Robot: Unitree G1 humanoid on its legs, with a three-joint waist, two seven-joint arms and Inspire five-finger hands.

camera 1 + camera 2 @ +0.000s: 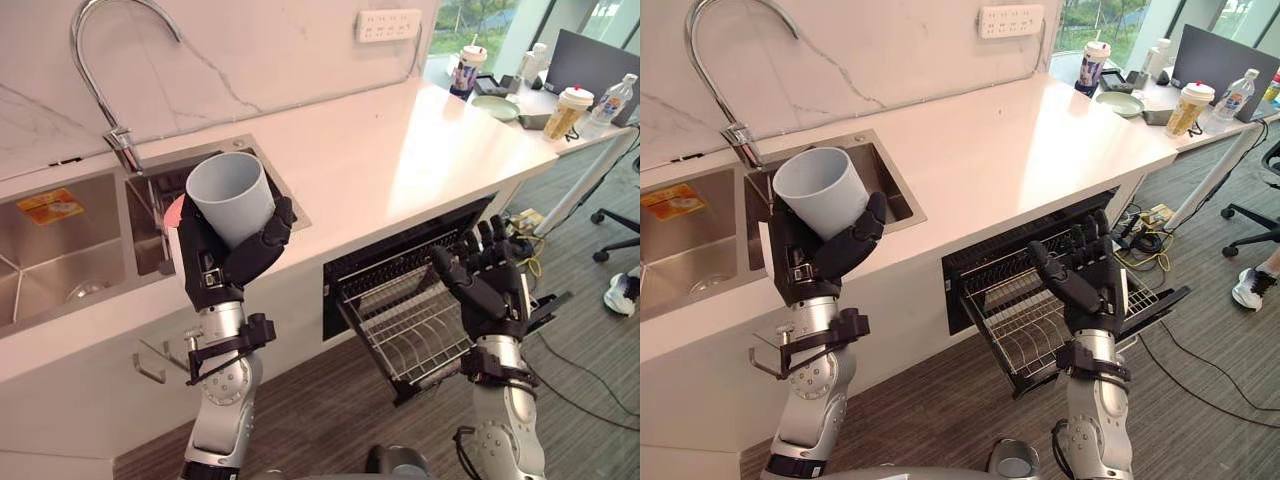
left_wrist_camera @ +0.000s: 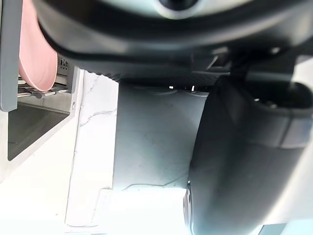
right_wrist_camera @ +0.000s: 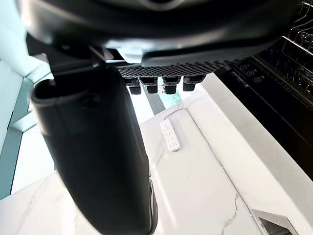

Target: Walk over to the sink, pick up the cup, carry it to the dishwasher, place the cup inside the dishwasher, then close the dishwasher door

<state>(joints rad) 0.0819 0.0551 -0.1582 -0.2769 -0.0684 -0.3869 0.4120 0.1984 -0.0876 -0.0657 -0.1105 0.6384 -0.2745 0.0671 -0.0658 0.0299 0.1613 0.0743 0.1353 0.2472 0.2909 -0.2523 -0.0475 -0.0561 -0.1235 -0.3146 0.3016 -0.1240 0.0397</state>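
An office kitchenette: a steel sink and tap set in a white marble bench with a built-in dishwasher below. Just beyond stand a desk with a monitor, takeaway cups and a swivel chair.

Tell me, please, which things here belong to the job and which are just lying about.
Job: grey cup in the left hand; open dishwasher, its rack pulled out; sink; pink plate.
Lying about: takeaway cups, water bottle, bowl, socket strip.
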